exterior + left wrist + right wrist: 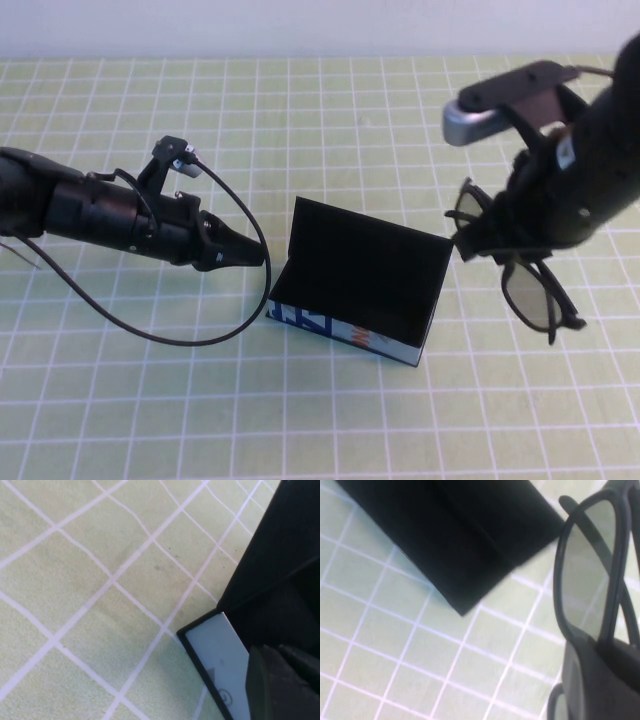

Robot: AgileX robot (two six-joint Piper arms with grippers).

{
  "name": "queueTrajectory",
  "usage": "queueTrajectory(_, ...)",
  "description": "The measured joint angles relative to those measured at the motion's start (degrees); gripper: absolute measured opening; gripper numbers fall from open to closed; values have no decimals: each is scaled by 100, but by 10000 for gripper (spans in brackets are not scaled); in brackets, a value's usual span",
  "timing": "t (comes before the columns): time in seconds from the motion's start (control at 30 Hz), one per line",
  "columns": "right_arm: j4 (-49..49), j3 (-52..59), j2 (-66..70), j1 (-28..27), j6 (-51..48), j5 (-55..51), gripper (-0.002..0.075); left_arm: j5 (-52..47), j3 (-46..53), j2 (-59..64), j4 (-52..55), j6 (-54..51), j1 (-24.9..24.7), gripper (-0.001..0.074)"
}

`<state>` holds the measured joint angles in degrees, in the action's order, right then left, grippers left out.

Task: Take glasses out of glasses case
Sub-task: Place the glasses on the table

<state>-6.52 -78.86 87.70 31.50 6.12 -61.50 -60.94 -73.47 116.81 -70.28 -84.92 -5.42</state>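
The glasses case [362, 272] lies open in the middle of the mat, its lid standing up at the back and its inside black and empty. Its light printed front [335, 329] faces me. My right gripper [487, 236] is shut on the black glasses [531, 296] and holds them in the air just right of the case. In the right wrist view the glasses [583, 565] hang beside the case [460, 535], with the right gripper [600, 675] closed on their frame. My left gripper [252, 256] is shut, its tip at the case's left end [270, 580].
A green mat with a white grid [150, 400] covers the table. A black cable [215, 330] loops from the left arm down onto the mat, left of the case. A white wall runs along the far edge.
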Motion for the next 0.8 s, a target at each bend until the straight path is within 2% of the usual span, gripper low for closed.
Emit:
queueTrajectory(0.13, 28, 1096, -522, -160, 805, 533, 11, 0, 0, 0, 0, 0, 0, -4)
queueTrajectory(0.33, 501, 2218, -542, -248, 1088, 1441, 11, 0, 0, 0, -10, 11, 0, -4)
queueTrajectory(0.53, 652, 2573, -122, -272, 1264, 2293, 11, 0, 0, 0, -87, 19, 0, -4)
queueTrajectory(0.8, 912, 2577, 577, -527, 1280, 2791, 11, -237, 0, 0, -212, 56, 0, -4)
